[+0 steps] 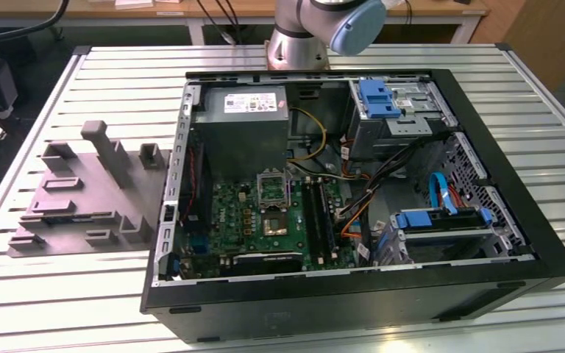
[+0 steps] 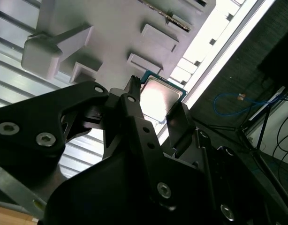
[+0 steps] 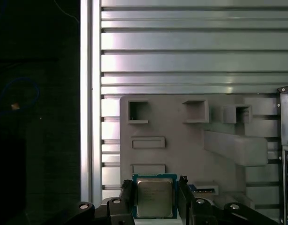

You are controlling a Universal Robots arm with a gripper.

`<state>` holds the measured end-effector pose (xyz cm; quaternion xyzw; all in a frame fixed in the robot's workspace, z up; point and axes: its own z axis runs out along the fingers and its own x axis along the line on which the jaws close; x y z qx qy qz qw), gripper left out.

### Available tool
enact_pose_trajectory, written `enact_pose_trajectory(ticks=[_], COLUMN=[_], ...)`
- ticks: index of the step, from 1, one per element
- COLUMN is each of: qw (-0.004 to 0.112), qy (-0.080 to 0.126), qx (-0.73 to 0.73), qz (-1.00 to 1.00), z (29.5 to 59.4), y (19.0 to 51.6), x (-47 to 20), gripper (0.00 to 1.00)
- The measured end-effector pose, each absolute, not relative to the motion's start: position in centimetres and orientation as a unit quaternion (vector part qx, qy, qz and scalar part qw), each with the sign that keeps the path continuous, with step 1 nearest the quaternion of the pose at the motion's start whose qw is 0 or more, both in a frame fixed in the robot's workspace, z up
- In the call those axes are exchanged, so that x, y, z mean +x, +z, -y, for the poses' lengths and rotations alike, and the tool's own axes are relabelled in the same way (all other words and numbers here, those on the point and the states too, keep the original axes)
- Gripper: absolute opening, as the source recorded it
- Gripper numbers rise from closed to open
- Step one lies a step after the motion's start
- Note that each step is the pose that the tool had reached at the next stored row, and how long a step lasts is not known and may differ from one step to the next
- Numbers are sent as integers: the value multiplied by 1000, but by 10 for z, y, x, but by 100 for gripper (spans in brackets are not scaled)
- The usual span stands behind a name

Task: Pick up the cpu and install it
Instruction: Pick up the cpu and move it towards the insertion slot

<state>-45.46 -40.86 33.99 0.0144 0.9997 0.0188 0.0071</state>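
Pincer (image 3: 155, 183) closed on the cpu (image 3: 154, 200), black fingers (image 3: 127, 194) against two opposite edges, silvery top facing the first wrist view. Beyond the pincer, a grey fixture plate (image 3: 181, 150) lies on a slatted metal table (image 3: 191, 61). Farther off is an open computer case (image 1: 361, 301).

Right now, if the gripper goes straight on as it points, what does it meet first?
The grey tray, dead ahead of the gripper in the first wrist view, behind the held cpu.
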Motion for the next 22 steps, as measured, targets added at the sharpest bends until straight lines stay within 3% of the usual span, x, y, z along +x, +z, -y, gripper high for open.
enact_pose_trajectory(ticks=[22], qw=[7], qy=[19], qx=[14], qz=[-1000], z=[409], y=[343], x=[-448], gripper=[47])
